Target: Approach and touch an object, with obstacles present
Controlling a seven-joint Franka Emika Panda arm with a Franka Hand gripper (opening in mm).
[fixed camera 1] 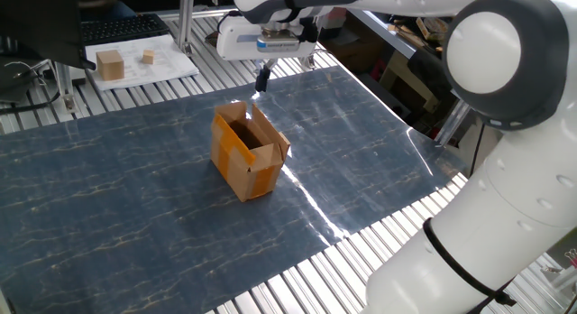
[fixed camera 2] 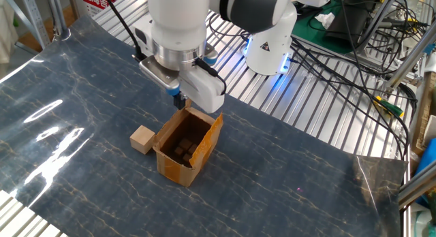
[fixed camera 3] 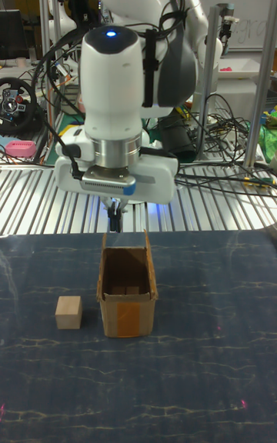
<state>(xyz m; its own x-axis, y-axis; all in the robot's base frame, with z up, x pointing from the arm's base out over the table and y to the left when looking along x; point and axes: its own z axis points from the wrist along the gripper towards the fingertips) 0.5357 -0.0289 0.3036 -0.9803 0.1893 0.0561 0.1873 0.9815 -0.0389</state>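
The object, a small brown cardboard box (fixed camera 1: 248, 157) with open top flaps and orange tape, stands upright on the blue mat. It also shows in the other fixed view (fixed camera 2: 185, 150) and the tall fixed view (fixed camera 3: 127, 298). My gripper (fixed camera 1: 262, 81) hangs pointing down just above and behind the box's far rim, with its thin dark fingers shut and nothing held. In the other fixed view the gripper (fixed camera 2: 178, 101) sits over the box's back corner. The tall view shows the gripper (fixed camera 3: 114, 224) a little above the back flap, with a small gap.
A small wooden cube (fixed camera 2: 142, 139) lies on the mat beside the box (fixed camera 3: 68, 312). Several dark small blocks (fixed camera 2: 182, 150) lie inside the box. Two wooden cubes (fixed camera 1: 110, 65) rest on white paper off the mat. Cables and the robot base (fixed camera 2: 269, 46) stand behind.
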